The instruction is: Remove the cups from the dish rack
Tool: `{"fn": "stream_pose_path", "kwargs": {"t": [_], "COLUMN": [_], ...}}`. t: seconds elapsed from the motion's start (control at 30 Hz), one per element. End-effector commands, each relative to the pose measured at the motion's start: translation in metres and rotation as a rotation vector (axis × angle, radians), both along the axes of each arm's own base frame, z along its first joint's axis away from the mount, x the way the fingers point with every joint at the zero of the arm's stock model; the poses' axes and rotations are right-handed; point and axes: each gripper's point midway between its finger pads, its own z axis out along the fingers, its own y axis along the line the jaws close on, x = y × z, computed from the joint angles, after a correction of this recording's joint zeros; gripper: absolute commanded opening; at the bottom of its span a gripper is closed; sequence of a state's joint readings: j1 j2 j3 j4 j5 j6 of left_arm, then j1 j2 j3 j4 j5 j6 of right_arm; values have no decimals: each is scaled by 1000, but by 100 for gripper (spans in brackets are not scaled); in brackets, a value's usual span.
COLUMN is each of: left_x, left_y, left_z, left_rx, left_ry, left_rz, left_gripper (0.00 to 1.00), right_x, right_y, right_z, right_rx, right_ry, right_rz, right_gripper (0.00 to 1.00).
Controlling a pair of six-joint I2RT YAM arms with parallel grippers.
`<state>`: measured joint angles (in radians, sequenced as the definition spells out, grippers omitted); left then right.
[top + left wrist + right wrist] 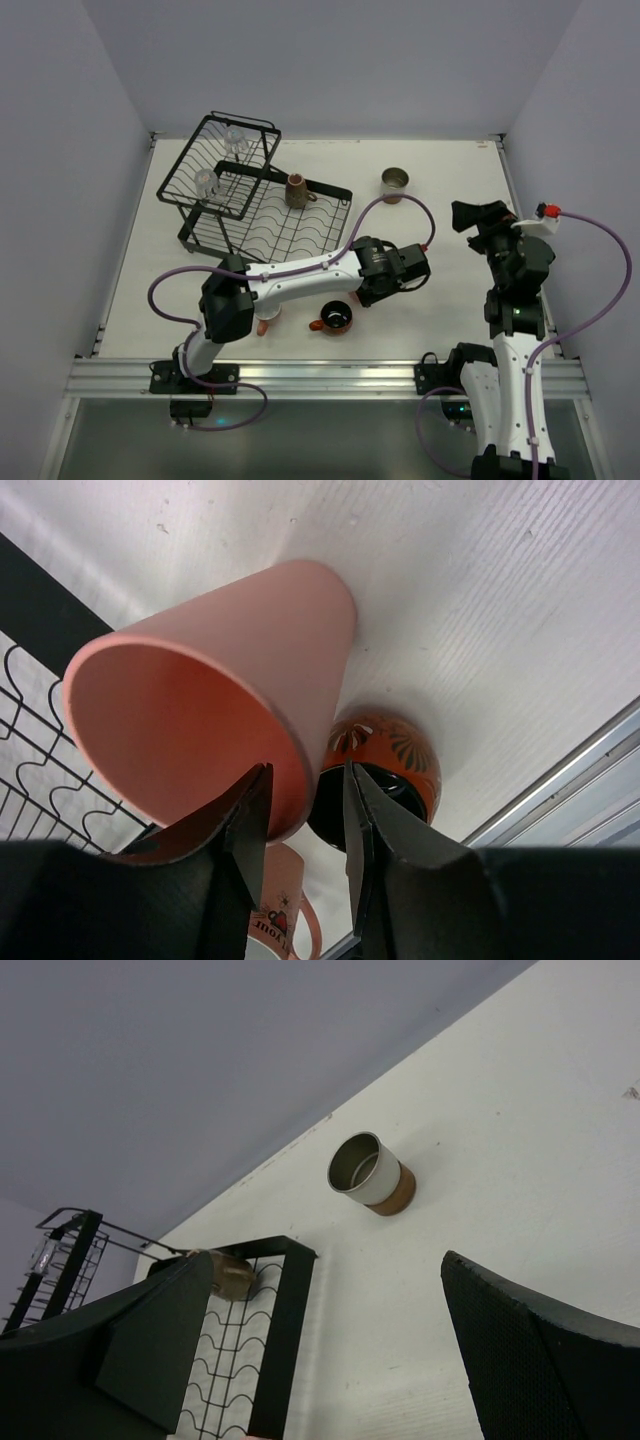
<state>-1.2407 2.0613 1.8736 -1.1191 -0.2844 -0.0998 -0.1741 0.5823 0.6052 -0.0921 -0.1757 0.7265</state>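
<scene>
Top view: spotting the dish rack (215, 225) sitting toward the far-left corner, carrying two clear glasses (236, 140) in the tilted basket and a small brown cup (297, 190) on the grid; logging the cream-and-brown cup (396, 184) standing by the far edge and the orange-red mug (335, 318) by the near edge; reading broad bare room over the right half. Left wrist: seeing the left gripper (305, 815) straddling the rim of the salmon-pink tumbler (200, 690) close to the near edge, one finger inside, one outside, with a clear gap, so loose, not clamped; judging it light, stiff, smooth, tapered, tall and tippy, so favouring a rim-wall pinch and a straight set-down; crowding the orange-red mug just beside, pink mug (285, 920) near too. Right wrist: showing the right gripper (330, 1360) spread wide, holding nothing, facing the cream-and-brown cup; treating the glasses as fragile and slippery.
</scene>
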Motion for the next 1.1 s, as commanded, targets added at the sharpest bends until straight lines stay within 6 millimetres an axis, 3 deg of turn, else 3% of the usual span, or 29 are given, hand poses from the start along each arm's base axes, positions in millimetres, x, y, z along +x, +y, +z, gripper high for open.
{"fn": "stream_pose_path", "kwargs": {"t": [0.0,0.2,0.3,0.33,0.53,0.73,0.77,0.93,0.97,1.0,1.07], "left_x": [8,21,30,33,59,87,90,108,109,113,124], "left_y": [-5,-13,-14,-15,-16,-6,0,42,56,65,94], "left_z": [12,30,43,48,94,172,191,238,261,258,275], "left_rx": [-18,-71,-101,-113,-241,-483,-540,-681,-749,-749,-804], "left_ry": [-22,-89,-133,-146,-262,-400,-439,-544,-577,-582,-608], "left_rz": [-20,16,47,57,148,274,302,431,466,483,547], "left_gripper": [40,68,97,100,100,100,100,100,100,100,100], "right_x": [2,3,2,2,3,0,-1,-2,-2,-2,-1], "right_y": [3,5,6,6,14,29,30,36,37,40,43], "right_z": [8,9,11,11,21,31,32,32,31,31,29], "right_rx": [5,5,2,-2,-17,-35,-37,-35,-34,-32,-31], "right_ry": [-34,-40,-43,-41,-56,-79,-80,-81,-80,-78,-77], "right_rz": [19,30,36,38,90,182,192,225,231,242,254], "right_gripper": [99,99,99,99,99,99,99,99,99,99,98]}}
